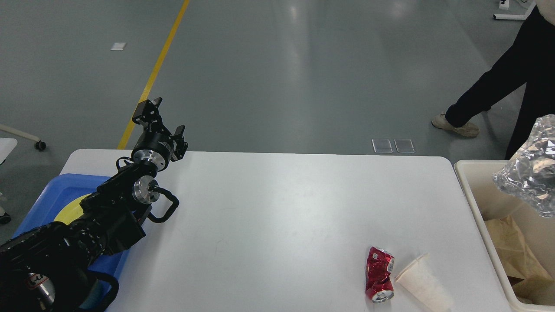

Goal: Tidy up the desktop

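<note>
White bench (277, 208), rounded corners, filling the lower middle of the head view: carries a crushed red can (380, 274) and a tipped white paper cup (422, 282) just beside it near the front right, with a blue tray (47, 195) at its left end and a cream bin (479, 190) off its right end. Left tool (159, 122): raised over the bench's far-left corner, fingers apart, holding and touching nothing. Right tool: not visible; crumpled foil wrapper (529, 173) hangs over the bin at the right edge.

looks like a lab or factory hall; glossy grey floor (269, 78) with a yellow line (154, 73); white desktop (277, 225) out in the open
</note>
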